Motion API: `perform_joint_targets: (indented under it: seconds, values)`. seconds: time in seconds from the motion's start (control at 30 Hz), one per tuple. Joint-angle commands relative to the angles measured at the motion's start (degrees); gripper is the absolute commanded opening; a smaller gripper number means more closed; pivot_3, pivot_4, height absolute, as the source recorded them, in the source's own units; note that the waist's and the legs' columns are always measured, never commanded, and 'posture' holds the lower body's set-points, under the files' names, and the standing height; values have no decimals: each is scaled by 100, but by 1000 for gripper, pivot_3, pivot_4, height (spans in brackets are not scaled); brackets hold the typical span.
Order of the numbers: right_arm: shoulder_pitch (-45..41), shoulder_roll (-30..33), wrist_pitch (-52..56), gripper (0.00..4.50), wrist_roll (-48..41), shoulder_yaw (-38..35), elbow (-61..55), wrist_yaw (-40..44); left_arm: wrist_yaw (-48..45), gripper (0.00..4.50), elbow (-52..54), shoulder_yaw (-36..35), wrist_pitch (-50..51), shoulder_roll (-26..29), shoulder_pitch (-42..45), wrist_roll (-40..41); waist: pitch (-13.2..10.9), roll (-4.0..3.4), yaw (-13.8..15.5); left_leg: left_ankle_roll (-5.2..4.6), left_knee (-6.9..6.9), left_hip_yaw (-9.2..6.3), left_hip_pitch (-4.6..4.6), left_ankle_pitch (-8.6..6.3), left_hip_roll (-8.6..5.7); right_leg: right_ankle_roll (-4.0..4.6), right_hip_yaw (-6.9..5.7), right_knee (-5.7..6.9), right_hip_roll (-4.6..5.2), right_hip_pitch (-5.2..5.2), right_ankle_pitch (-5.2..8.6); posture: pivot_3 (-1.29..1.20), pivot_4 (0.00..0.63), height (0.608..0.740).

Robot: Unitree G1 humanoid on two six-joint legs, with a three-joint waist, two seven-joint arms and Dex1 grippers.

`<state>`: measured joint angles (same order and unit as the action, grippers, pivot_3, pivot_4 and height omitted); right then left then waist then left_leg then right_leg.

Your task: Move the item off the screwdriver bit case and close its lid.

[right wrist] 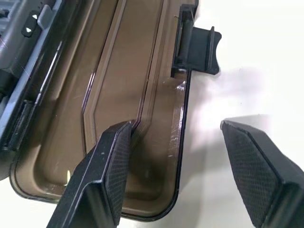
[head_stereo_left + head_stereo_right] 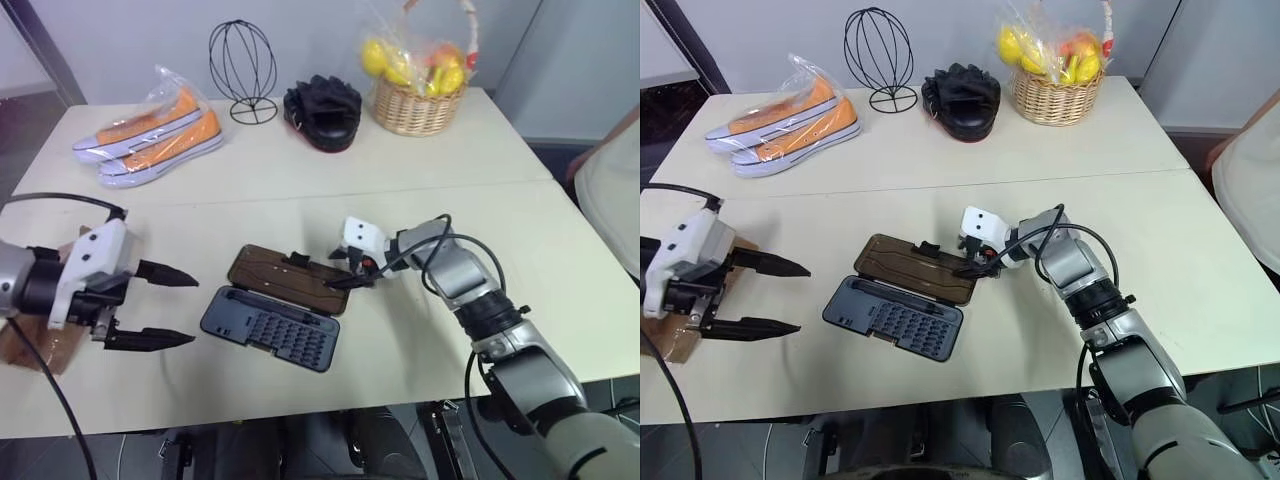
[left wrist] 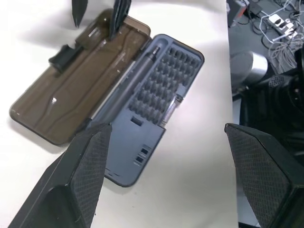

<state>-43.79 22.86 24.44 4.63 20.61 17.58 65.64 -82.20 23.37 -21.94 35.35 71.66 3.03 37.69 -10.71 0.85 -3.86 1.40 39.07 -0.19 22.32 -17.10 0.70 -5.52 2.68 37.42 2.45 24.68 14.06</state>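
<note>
**Case lying open, both sets of jaws spread**

Head views: The left gripper (image 2: 170,307) is holding its jaws spread wide, gripping nothing, and is hovering near the table's (image 2: 300,170) left edge, pointing toward the case. The right gripper (image 2: 345,268) is also showing its jaws parted, with its fingertips sitting at the right end of the lid (image 2: 288,277). The screwdriver bit case (image 2: 270,327) is lying open near the middle of the table's front edge, its bit tray facing up and the brown translucent lid folded flat behind it, toward the table's centre. The item (image 2: 40,345), a brown paper bag, is lying at the front-left edge of the table, partly behind the left gripper and well apart from the case. Along the back edge, bagged orange shoes (image 2: 150,135), a wire head form (image 2: 243,68), a black bundle of gloves (image 2: 322,112) and a fruit basket (image 2: 418,85) are standing.

Left wrist view: The two left fingers (image 3: 80,185) are standing far apart, looking over the open case with nothing between them.

Right wrist view: One right finger (image 1: 102,175) is lying over the lid's inner face, the other over bare table just beside the lid's rim; the latch tab (image 1: 202,50) is projecting from that rim.
</note>
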Motion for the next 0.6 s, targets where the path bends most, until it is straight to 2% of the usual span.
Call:
perform_joint_targets:
  seconds: [0.03,0.07,0.13,0.23,0.47,0.6]
  values:
    - [-119,4,-128,2572,46,19,189,-148,-16,3983,-49,15,-112,42,98,-26,0,0,-3,0,0,-1,-1,0,0,0,0,0,0,0,0,0,150,740]
    - [-130,18,-219,2333,67,48,236,-151,-14,3983,-58,25,-122,41,104,-28,0,1,0,0,0,-1,-1,0,1,0,0,0,0,0,0,0,150,740]
    - [-143,52,-431,1282,117,120,321,-161,-9,3983,-77,44,-155,40,113,-37,0,1,1,0,1,-1,-1,0,1,0,-1,0,1,-2,0,0,150,740]
    - [-142,94,-679,84,144,239,377,-76,-15,3983,-85,22,-170,45,103,-37,1,1,9,0,3,-1,-2,0,0,0,-1,0,3,-5,0,0,150,740]
    - [-24,449,-2561,84,204,472,613,433,-94,3983,-43,-71,-150,48,-25,-34,1,1,11,-1,0,0,-1,-1,0,0,-3,-5,4,-5,1,0,150,740]
    - [-237,537,-3323,84,149,428,1117,730,-88,3983,177,-145,40,-6,-157,151,1,1,9,-2,0,0,0,-1,-1,-1,-3,-9,6,-6,0,0,150,740]
